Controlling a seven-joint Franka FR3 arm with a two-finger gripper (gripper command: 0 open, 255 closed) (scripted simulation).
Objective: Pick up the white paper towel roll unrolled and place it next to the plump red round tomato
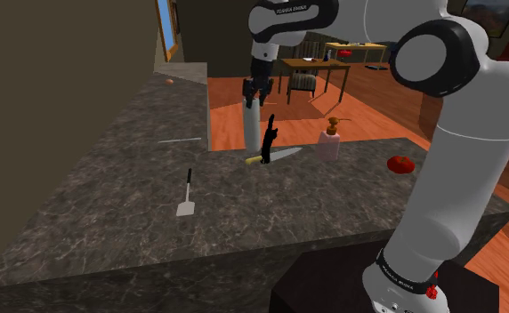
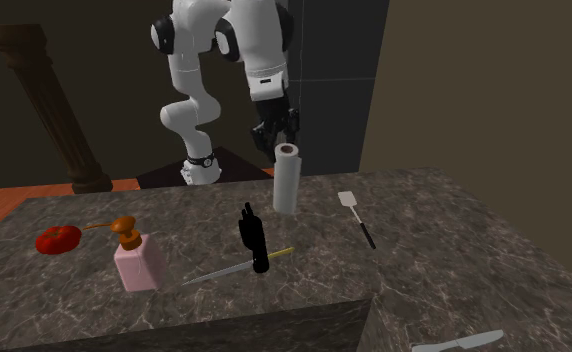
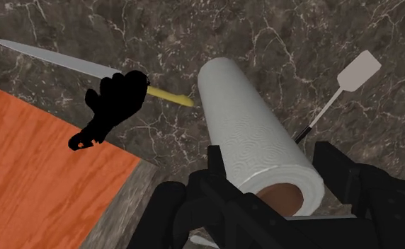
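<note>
Arm rises off the stand at the shoulder view's near right. Elbow is high, forearm runs left across the top, wrist is bent straight down. End effector hangs vertical near the far edge of the bench, clamped on the top of the paper towel roll. In the wrist view the fingers sit tight against both sides of it. Roll is upright, base off the bench. A black figure stands just right of the roll, with a knife lying by it and a soap dispenser further right. Tomato is near the right edge, well apart from the roll. Spatula lies flat, nearer and to the left.
</note>
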